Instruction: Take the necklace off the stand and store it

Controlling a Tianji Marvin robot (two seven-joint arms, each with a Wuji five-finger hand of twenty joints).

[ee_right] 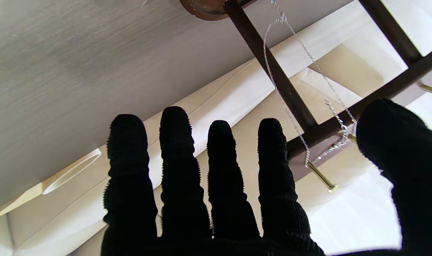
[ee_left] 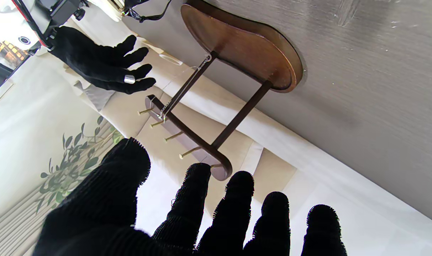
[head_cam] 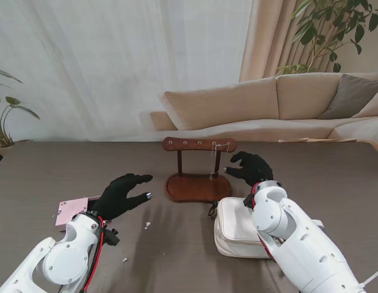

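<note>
step in hand was the reach, nothing grasped yet; necklace (ee_right: 310,76) hung from the pegs at the 3 o'clock end of the stand (head_cam: 199,166), chain draped down past the post; right hand (head_cam: 252,166) hovered just beside that end, fingers (ee_right: 219,170) spread and empty; left hand (head_cam: 121,194) sat off at the stand's 8 o'clock, fingers apart, holding nothing; white pouch (head_cam: 242,227) lay on the counter (head_cam: 335,177) at 5 o'clock of the stand, probably the storage; next move called for pinching the chain near the peg and lifting it clear.

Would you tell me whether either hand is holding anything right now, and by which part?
Nothing is held. The left hand and right hand are both open; the necklace hangs on the stand.
</note>
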